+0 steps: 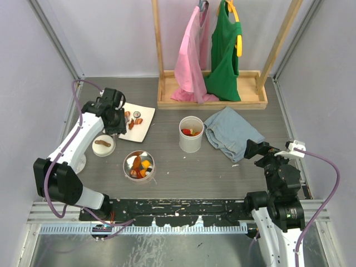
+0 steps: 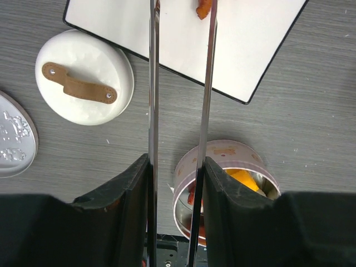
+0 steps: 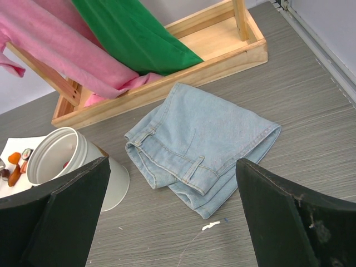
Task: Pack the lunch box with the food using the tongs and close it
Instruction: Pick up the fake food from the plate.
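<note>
My left gripper is shut on the tongs, whose two thin metal arms run up between its fingers and over the white plate. An orange piece of food lies against the right arm's tip, with a wide gap to the other arm. From above, this gripper hangs at the plate's left edge, next to several food pieces. The round lunch box stands open with orange and red pieces inside; in the left wrist view its wall shows just below the jaws. My right gripper is open and holds nothing.
A white lid with a brown strap lies left of the lunch box, and a silvery embossed lid beside it. A white cup with food stands mid-table, folded jeans to its right. A wooden rack with pink and green clothes is at the back.
</note>
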Controlling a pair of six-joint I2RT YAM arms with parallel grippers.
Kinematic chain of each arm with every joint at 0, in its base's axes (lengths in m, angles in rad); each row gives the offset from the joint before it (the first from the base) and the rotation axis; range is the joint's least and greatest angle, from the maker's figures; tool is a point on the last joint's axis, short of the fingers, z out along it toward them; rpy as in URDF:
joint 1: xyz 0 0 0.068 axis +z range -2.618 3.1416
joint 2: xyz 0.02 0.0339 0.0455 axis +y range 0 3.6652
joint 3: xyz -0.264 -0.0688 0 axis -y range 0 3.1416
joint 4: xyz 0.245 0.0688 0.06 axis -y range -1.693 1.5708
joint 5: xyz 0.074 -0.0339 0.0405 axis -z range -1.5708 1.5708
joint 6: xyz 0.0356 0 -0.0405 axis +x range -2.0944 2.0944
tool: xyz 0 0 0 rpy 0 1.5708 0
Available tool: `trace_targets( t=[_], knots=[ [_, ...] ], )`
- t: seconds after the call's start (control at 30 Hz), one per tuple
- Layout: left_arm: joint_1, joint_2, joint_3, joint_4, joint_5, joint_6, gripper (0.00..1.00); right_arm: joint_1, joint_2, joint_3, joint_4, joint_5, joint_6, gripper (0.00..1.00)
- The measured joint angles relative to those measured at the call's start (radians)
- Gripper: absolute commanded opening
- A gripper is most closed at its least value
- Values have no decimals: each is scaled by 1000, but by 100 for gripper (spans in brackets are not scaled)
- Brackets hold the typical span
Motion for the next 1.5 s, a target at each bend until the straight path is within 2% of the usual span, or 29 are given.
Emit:
trace_targets(
  t=[0.8,1.13,1.5],
  knots=[
    [45,61,-35,44,-15,25,35,3,-1,-4,0,1,0,100],
    [47,64,-85,53,6,27,30,4,-1,-4,0,2,0,100],
    [47,-50,-156,27,27,49,22,4,-7,-5,0,5,0,100]
  ],
)
